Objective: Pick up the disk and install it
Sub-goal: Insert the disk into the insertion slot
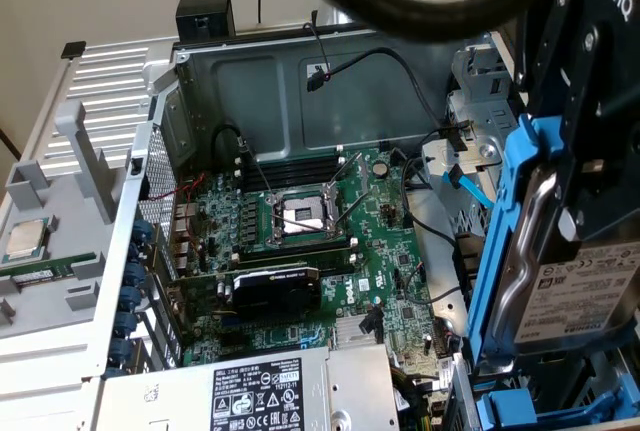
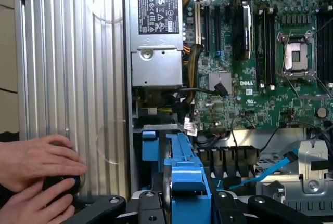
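While the gripper (image 2: 186, 206) holds the disk (image 1: 590, 296) on edge, the load hangs over the open computer case (image 1: 200, 81) at the exterior view's right.

Exterior view, left to right: a loose processor chip (image 1: 25, 241) lies on the grey tray (image 1: 60, 301) outside the case. The motherboard (image 1: 390, 281), with its uncovered socket (image 1: 300, 213), occupies the middle. The disk, clipped in its blue frame (image 1: 505, 251), stands upright at the right, near the metal drive cage (image 1: 478, 91). The jaws stand part-way closed, clamped against the two sides of frame and disk. Judged handling: rigid, dense, heavy for its size, sensitive to shock. Bare metal faces may slip and the plastic frame may flex. Grip across the frame, clear of the connector end. In the wrist view, a person's hands (image 2: 36, 174) rest on the ribbed panel (image 2: 73, 78) beside the case.
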You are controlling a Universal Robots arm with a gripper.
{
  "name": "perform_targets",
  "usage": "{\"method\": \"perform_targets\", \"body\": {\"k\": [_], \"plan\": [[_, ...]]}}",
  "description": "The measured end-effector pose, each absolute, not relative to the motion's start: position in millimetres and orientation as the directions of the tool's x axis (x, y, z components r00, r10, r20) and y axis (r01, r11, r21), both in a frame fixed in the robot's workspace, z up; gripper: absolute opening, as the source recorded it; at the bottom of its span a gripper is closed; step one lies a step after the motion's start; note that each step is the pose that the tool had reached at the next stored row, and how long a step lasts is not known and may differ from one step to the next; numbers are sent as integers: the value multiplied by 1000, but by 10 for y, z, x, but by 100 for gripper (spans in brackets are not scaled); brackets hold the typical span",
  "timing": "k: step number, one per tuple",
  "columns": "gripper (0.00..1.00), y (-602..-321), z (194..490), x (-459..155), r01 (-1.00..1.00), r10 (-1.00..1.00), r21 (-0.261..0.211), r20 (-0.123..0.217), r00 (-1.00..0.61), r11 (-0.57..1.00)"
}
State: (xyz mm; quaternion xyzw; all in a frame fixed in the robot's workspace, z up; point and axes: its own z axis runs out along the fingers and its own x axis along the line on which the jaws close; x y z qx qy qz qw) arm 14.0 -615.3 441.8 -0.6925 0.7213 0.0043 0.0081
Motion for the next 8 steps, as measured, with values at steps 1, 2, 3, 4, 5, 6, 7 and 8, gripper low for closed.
{"method": "perform_targets", "body": {"k": [1, 2, 3, 4, 5, 6, 7, 8], "plan": [[37, -6153, 4405, 141, -999, -999, -5, -18, -41, 41], [37, -6153, 4400, 141, -999, -999, -5, -18, -41, 41], [37, -6152, 4400, 141, -999, -999, -5, -18, -41, 41], [37, -6153, 4400, 141, -999, -999, -5, -18, -41, 41], [37, -6153, 4400, 141, -999, -999, -5, -18, -41, 41], [37, -6153, 4400, 141, -999, -999, -5, -18, -41, 41], [37, -6153, 4399, 141, -999, -999, -5, -18, -41, 41], [37, -6153, 4400, 141, -999, -999, -5, -18, -41, 41]]}}
